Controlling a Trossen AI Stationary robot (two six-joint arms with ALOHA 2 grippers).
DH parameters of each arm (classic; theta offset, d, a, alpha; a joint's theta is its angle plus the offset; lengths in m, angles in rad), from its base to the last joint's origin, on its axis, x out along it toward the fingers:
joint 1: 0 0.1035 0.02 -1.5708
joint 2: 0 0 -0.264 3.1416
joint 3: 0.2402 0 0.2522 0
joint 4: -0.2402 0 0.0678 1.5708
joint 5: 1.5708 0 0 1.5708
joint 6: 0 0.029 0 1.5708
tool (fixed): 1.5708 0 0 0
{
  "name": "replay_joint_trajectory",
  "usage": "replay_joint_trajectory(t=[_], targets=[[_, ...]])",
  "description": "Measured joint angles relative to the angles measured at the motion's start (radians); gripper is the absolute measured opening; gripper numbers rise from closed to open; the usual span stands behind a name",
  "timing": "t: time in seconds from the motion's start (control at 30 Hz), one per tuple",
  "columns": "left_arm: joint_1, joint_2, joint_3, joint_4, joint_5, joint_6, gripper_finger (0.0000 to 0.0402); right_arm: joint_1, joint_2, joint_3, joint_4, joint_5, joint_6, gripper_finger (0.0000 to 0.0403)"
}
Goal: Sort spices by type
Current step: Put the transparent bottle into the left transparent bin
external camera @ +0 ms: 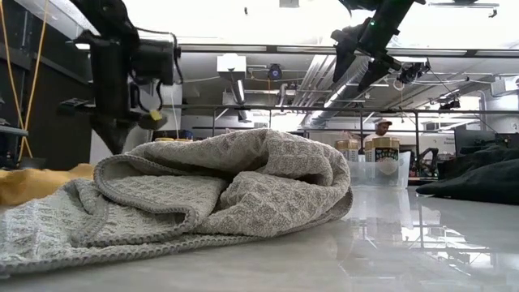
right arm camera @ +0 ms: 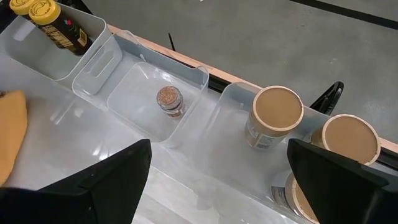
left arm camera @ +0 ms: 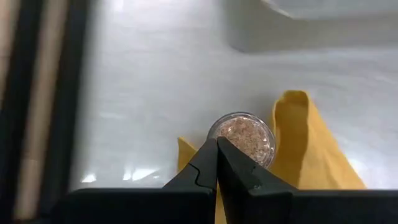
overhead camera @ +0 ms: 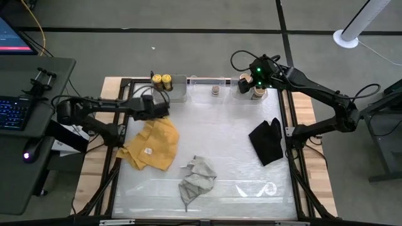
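Two arms over a row of bins, one jar left out on the table.

Three wide tan jars (right arm camera: 277,118) sit in the far right bin (right arm camera: 231,102), one tiny clear jar (right arm camera: 169,100) in the middle bin (right arm camera: 186,78), two yellow-topped dark jars (right arm camera: 53,22) in the grey bin (right arm camera: 93,28) at far left. The right gripper (right arm camera: 217,171) hangs above them, fingers spread and empty. The left gripper (left arm camera: 217,163) is pinched closed, holding the yellow cloth, just above the second tiny jar (left arm camera: 242,135), which stands by the yellow cloth (left arm camera: 311,149).
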Motion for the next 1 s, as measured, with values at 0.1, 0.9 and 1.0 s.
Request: replay_joint_trajectory(t=[0.1, 0.9, 1.0], targets=[[-0.097, 0.0, 0.0, 0.06, 0.029, -0.026, 0.0, 0.0, 0.0, 0.0, 0.0, 0.001, 0.0, 0.0371], [-0.176, 0.336, 0.282, 0.905, 0.48, 0.663, 0.0, 0.0, 0.0, 0.0, 0.006, 0.007, 0.044, 0.0371], [-0.172, 0.285, 0.357, 0.801, 0.52, 0.863, 0.0, 0.0, 0.0, 0.0, 0.005, 0.007, 0.045, 0.0371]])
